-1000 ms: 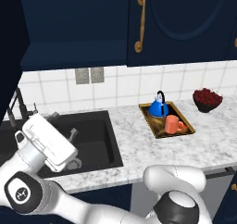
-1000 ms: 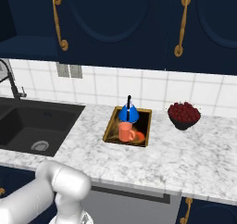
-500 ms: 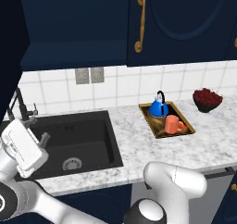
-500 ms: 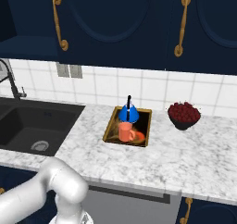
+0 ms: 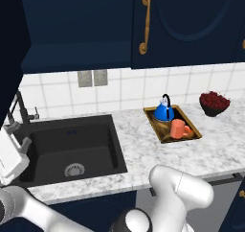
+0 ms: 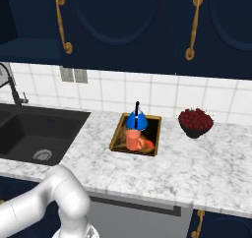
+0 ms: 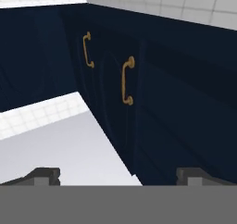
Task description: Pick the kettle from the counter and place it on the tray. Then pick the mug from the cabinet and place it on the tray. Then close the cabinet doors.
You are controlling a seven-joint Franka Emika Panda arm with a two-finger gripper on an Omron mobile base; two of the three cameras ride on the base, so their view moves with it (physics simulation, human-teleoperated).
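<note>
- i see my gripper point(image 7: 118, 174) in the hand view with its two dark fingertips point(image 7: 42, 174) far apart at the bottom corners; the jaws are spread wide and there is nothing between them.
- the hand looks at the dark navy cabinet doors point(image 7: 115, 107), which run from about 11 o'clock to 5 o'clock in that view, with two brass handles point(image 7: 127, 81) on them; the picture is rolled, so the hand is tilted.
- in the left base view the white hand point(image 5: 10, 154) is at 9 o'clock, at the picture's edge, above the left side of the black sink point(image 5: 72, 147); the arm bends up from the bottom at 6 o'clock.
- in the right base view the white arm point(image 6: 49, 202) curves at 7 o'clock.
- the tray point(image 5: 166, 133) lies on the counter point(image 5: 139, 152), at about 3 o'clock from the sink.
- the blue kettle point(image 5: 164, 112) stands upright on the far end of the tray.
- the orange mug point(image 5: 179, 129) is on the near end of the tray, just beside the kettle.
- a dark bowl of red fruit point(image 5: 214, 102) stands at 3 o'clock from the tray, apart from it.
- the cabinet point(image 6: 128, 25) doors above the tray look closed in the right base view.
</note>
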